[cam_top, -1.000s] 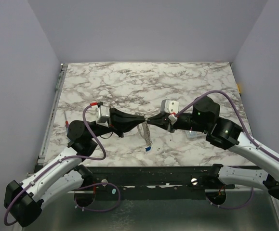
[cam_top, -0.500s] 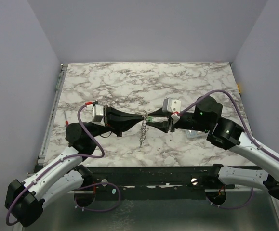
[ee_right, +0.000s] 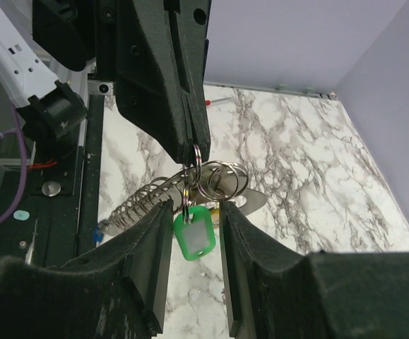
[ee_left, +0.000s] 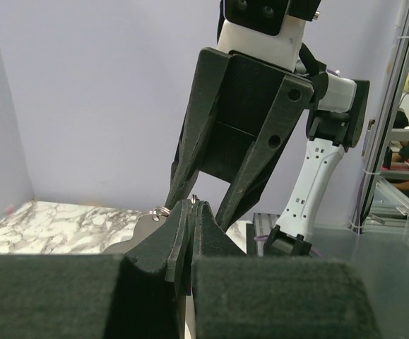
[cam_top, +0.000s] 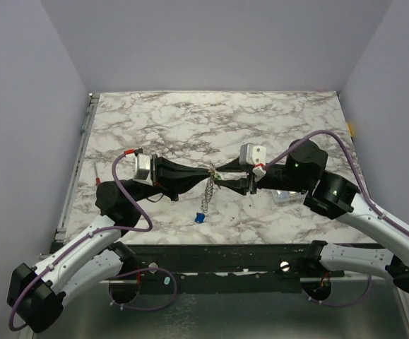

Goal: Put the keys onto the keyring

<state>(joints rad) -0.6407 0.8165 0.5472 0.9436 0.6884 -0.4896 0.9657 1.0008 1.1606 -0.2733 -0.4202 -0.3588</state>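
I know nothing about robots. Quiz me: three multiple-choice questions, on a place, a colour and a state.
1. Where do the left pincer and right pincer meet? A. over the table's middle B. at its far left corner C. off its right edge
2. What colour is the tag between the right pincer's fingers? A. red B. green C. white
3. What is the left pincer doing? A. gaping wide B. pinching the keyring C. resting on the table
Answers: A, the top view shows them tip to tip there; B, the right wrist view shows green; B, its fingers are shut on it.
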